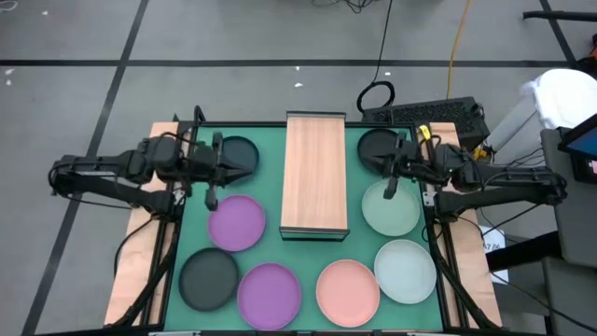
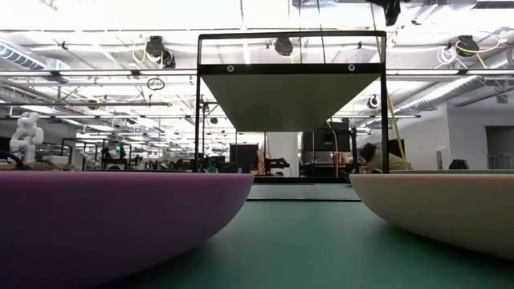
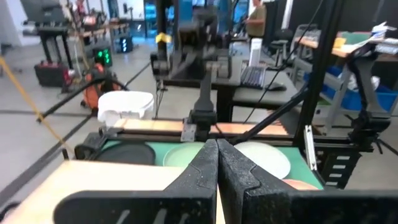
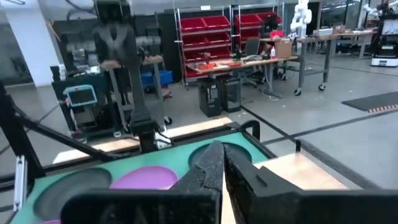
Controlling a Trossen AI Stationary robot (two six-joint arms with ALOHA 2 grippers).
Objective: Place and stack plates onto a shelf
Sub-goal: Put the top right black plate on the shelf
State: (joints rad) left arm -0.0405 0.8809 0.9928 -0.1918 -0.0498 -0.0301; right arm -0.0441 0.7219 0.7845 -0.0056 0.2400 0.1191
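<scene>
The light wooden shelf [image 1: 314, 173] stands mid-table on a black frame [image 2: 289, 88]. All the plates rest flat on the green mat. Left of the shelf lie a dark grey plate [image 1: 241, 154], a purple one [image 1: 236, 222], another dark grey one [image 1: 209, 278] and a second purple one [image 1: 270, 293]. On its right lie a dark grey plate [image 1: 376, 143], a pale green one [image 1: 390, 209], a whitish-blue one [image 1: 405, 271] and a pink one [image 1: 347, 291]. My left gripper [image 3: 217, 144] is shut and hovers over the far-left dark plate. My right gripper [image 4: 222, 146] is shut and hovers over the far-right dark plate.
The mat [image 1: 359, 245] ends in wooden table margins on both sides [image 1: 131, 266]. A keyboard [image 1: 438, 114] and cables lie on the floor beyond the far edge. The shelf top [image 3: 124, 177] carries nothing. A person [image 3: 256, 15] stands in the room behind.
</scene>
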